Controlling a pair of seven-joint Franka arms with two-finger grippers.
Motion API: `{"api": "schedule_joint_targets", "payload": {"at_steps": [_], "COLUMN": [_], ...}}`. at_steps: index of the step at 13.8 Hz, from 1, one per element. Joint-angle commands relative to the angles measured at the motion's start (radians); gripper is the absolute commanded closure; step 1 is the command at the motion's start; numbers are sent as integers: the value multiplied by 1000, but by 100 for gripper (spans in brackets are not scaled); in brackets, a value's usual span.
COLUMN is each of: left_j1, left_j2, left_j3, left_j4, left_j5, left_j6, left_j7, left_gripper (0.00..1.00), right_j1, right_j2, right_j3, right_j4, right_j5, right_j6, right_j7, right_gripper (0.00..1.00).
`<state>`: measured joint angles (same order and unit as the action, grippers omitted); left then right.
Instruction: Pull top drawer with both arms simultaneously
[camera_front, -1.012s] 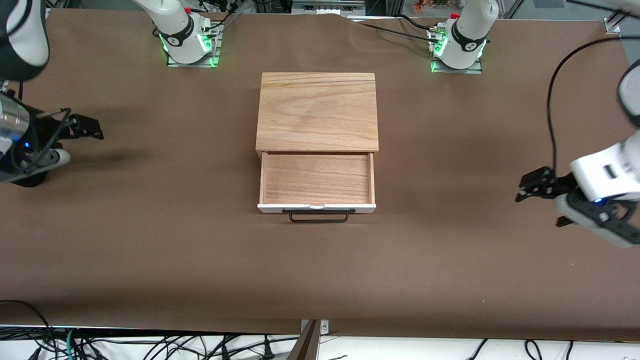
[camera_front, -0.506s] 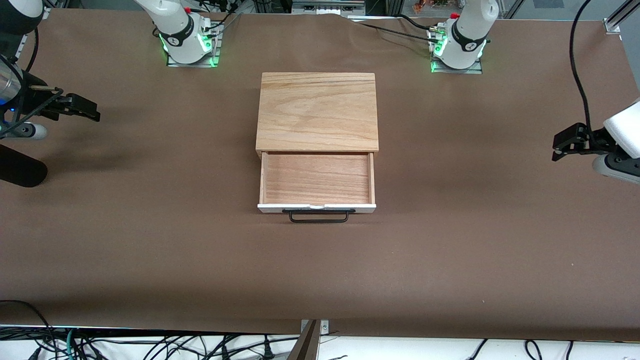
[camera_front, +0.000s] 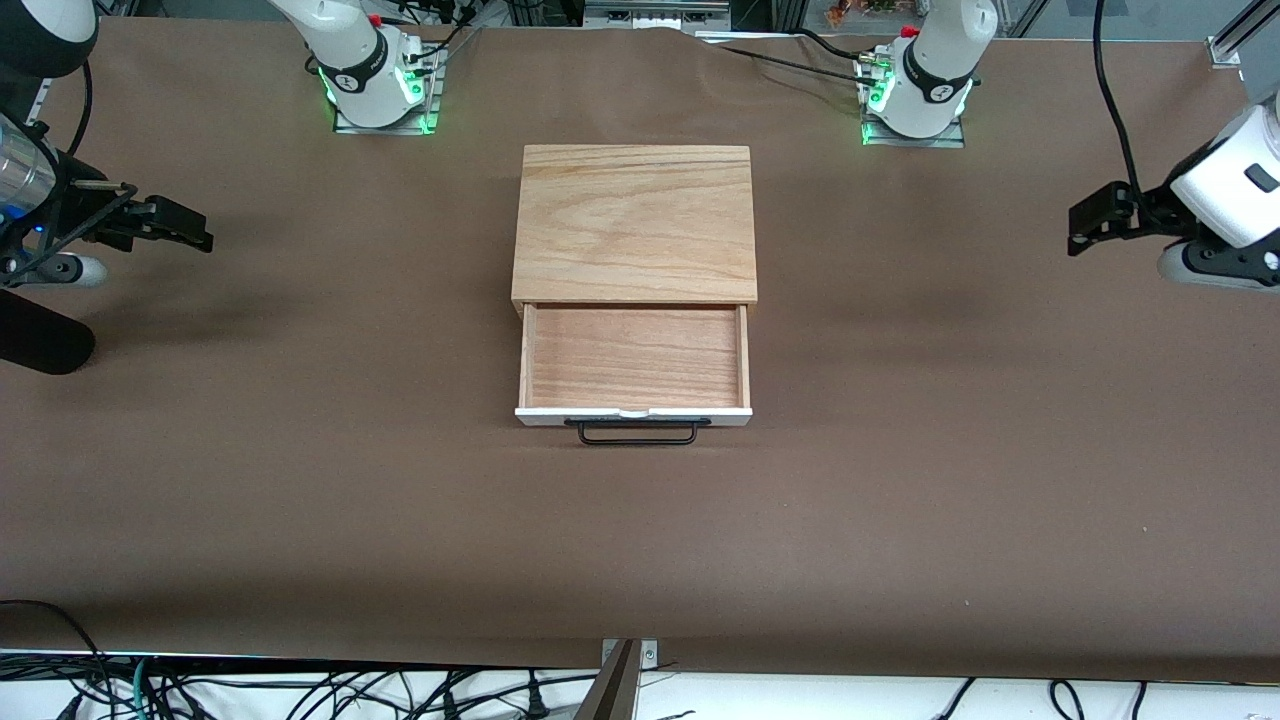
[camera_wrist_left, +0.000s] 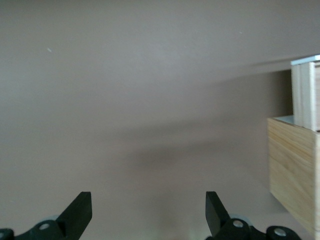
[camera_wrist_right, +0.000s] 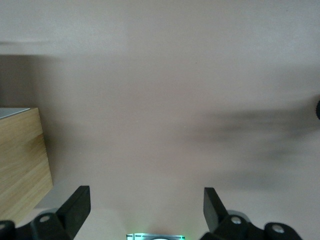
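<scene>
The top drawer (camera_front: 633, 355) stands pulled out of the wooden box (camera_front: 635, 220), showing bare reddish wood inside. Its white front (camera_front: 560, 414) and black wire handle (camera_front: 637, 433) face the front camera. My left gripper (camera_front: 1085, 222) hangs open over the brown table at the left arm's end, well apart from the box. My right gripper (camera_front: 188, 228) hangs open over the right arm's end. In the left wrist view the left gripper (camera_wrist_left: 148, 210) holds nothing, with the box (camera_wrist_left: 292, 165) off to one side. In the right wrist view the right gripper (camera_wrist_right: 145, 205) also holds nothing, beside the box (camera_wrist_right: 22, 160).
Both arm bases (camera_front: 380, 95) (camera_front: 915, 100) glow green along the table edge farthest from the front camera. Cables (camera_front: 100, 685) lie below the edge nearest it. Brown table cover (camera_front: 640, 540) spreads round the box.
The left gripper has swung over the table toward the bases' edge and slightly outward. The right gripper shifted only a little. The drawer has not moved.
</scene>
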<state>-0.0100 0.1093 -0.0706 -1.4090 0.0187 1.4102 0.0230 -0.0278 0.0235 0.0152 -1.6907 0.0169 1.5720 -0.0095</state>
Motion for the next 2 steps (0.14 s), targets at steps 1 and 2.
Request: {"api": "schedule_joint_targets", "payload": {"at_steps": [1,2], "left_j1": [15,15], "left_j2": [-43,-43], "left_j3": [-8,-27], "left_j4": [-68,-68], "left_j5": [-34,-34], "left_j6": [6,0], "left_j7": [-75,-84], "left_gripper": [0,0], "right_j1": [-1,-4], "right_j2": [-17,-11], "right_j3": [5,0], "right_j4": [-15,-14], "right_j5": [-14,-12], "right_j6": [2,9], "right_j7": [-7,-9], "right_gripper": [0,0]}}
